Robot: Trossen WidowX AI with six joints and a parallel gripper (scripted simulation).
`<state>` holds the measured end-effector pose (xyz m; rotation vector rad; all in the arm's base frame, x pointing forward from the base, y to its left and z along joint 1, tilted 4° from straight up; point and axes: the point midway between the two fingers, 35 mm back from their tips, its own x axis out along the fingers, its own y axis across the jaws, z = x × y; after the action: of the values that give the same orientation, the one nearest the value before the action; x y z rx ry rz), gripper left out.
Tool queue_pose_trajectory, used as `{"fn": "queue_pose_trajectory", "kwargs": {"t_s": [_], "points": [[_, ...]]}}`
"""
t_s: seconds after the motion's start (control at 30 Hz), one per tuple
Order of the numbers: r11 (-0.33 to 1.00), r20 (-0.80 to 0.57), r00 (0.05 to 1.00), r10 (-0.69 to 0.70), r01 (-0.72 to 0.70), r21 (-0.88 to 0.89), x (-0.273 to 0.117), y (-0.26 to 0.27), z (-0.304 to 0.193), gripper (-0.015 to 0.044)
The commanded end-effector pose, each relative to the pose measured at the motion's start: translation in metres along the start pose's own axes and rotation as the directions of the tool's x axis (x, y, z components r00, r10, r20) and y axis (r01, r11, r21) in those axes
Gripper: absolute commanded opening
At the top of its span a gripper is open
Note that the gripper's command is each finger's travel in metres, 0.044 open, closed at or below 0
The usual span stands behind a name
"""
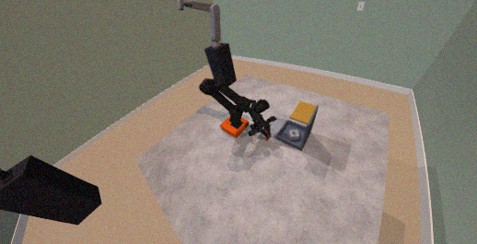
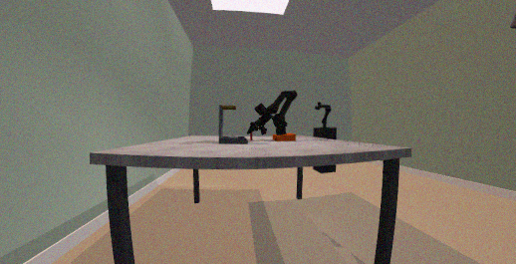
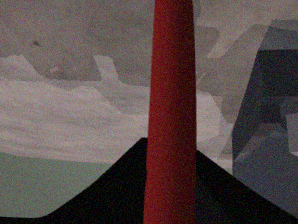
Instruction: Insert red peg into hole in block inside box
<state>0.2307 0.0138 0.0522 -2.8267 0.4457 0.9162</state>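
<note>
The red peg (image 3: pixel 172 100) (image 2: pixel 251 136) stands upright in front of the box; in the top view only a little red of the peg (image 1: pixel 266 137) shows at the fingertips. My gripper (image 3: pixel 161 149) is shut on the peg, one dark finger touching it on each side. The box (image 1: pixel 301 146) (image 2: pixel 220 125) (image 3: pixel 242 135) is dark grey-blue, with a low floor part and a tall back wall. Its yellow roof (image 1: pixel 303 112) (image 2: pixel 228 108) sticks out from the wall. The block (image 1: pixel 294 133) with the hole shows on the box floor; the hole is too small to judge.
My arm's orange base (image 1: pixel 234 127) (image 2: pixel 284 137) stands beside the peg, on the side away from the box. The grey table (image 1: pixel 276 196) (image 2: pixel 249 162) carries both. A second arm on a dark pedestal (image 1: pixel 220 64) (image 2: pixel 325 132) stands beyond the table.
</note>
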Motion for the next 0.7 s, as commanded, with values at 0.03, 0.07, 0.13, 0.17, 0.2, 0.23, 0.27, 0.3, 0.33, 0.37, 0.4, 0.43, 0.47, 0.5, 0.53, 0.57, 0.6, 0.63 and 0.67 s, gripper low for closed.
{"fn": "queue_pose_trajectory", "kwargs": {"t_s": [0.03, 0.07, 0.13, 0.17, 0.2, 0.23, 0.27, 0.3, 0.33, 0.37, 0.4, 0.43, 0.47, 0.5, 0.53, 0.57, 0.6, 0.63, 0.67], "points": [[1.000, -0.016, 1.000, -0.011, 0.011, 0.010, -0.006, -0.003, -0.013, 0.0000], [1.000, -0.015, 1.000, -0.011, 0.011, 0.010, -0.007, -0.003, -0.014, 0.0000], [1.000, -0.015, 1.000, -0.011, 0.011, 0.010, -0.010, -0.003, -0.017, 0.0000], [1.000, -0.015, 1.000, -0.011, 0.011, 0.009, -0.011, -0.003, -0.018, 0.0000], [1.000, -0.015, 1.000, -0.011, 0.011, 0.009, -0.012, -0.003, -0.019, 0.0000], [1.000, -0.014, 1.000, -0.011, 0.011, 0.009, -0.013, -0.003, -0.021, 0.0000], [1.000, -0.014, 1.000, -0.011, 0.011, 0.009, -0.014, -0.003, -0.022, 0.0000], [1.000, -0.014, 1.000, -0.011, 0.011, 0.008, -0.016, -0.003, -0.023, 0.0000], [1.000, -0.014, 1.000, -0.011, 0.011, 0.008, -0.017, -0.003, -0.025, 0.0000], [1.000, -0.014, 1.000, -0.011, 0.011, 0.008, -0.018, -0.002, -0.026, 0.0000], [1.000, -0.013, 1.000, -0.011, 0.011, 0.007, -0.019, -0.002, -0.027, 0.0000], [1.000, -0.013, 1.000, -0.011, 0.011, 0.007, -0.021, -0.002, -0.028, 0.0000], [1.000, -0.013, 1.000, -0.011, 0.011, 0.007, -0.022, -0.002, -0.029, 0.0000], [1.000, -0.013, 1.000, -0.011, 0.011, 0.007, -0.023, -0.001, -0.030, 0.0000], [1.000, -0.013, 1.000, -0.011, 0.011, 0.006, -0.024, -0.001, -0.031, 0.0000], [1.000, -0.012, 1.000, -0.011, 0.011, 0.006, -0.026, -0.001, -0.032, 0.0000], [1.000, -0.012, 1.000, -0.011, 0.011, 0.006, -0.027, 0.000, -0.033, 0.0000], [1.000, -0.012, 1.000, -0.011, 0.011, 0.006, -0.028, 0.000, -0.034, 0.0000], [1.000, -0.012, 1.000, -0.011, 0.011, 0.006, -0.029, 0.001, -0.034, 0.0000]]}}
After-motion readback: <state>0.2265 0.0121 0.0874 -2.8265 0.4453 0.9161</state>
